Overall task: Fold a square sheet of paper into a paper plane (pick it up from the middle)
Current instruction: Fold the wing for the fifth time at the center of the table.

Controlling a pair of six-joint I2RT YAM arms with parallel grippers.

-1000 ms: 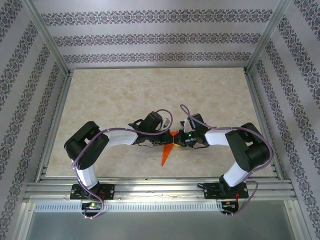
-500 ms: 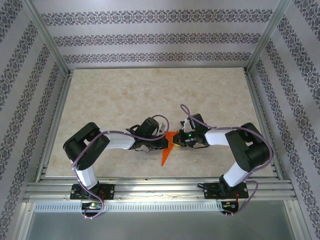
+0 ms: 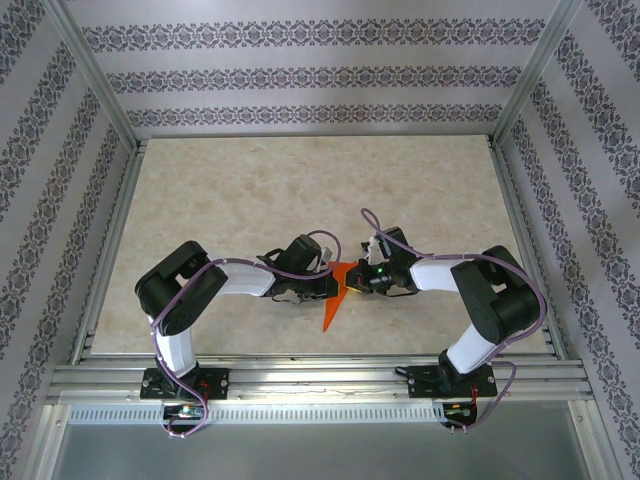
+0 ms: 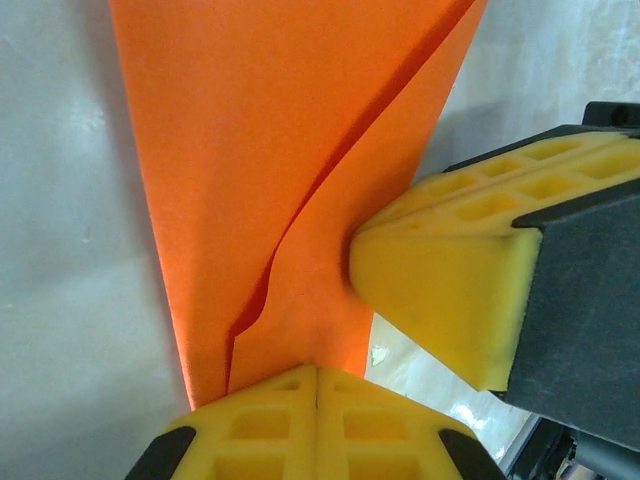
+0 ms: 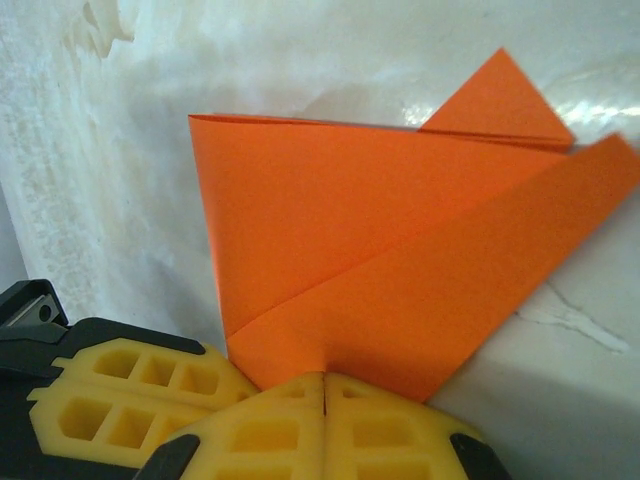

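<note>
The left arm (image 3: 240, 280) rises from its base at the table's near edge. Its elbow is out toward the left edge, and its forearm runs low to the right. The right arm (image 3: 455, 275) mirrors it, with its elbow toward the right edge and its forearm running left. The wrists meet tip to tip over the near middle of the table. The left gripper (image 3: 330, 288) has its yellow pads (image 4: 260, 430) pressed flat together, pinching the folded orange paper (image 3: 332, 310). The right gripper (image 3: 349, 281), just beside it, is clamped on the same paper.
</note>
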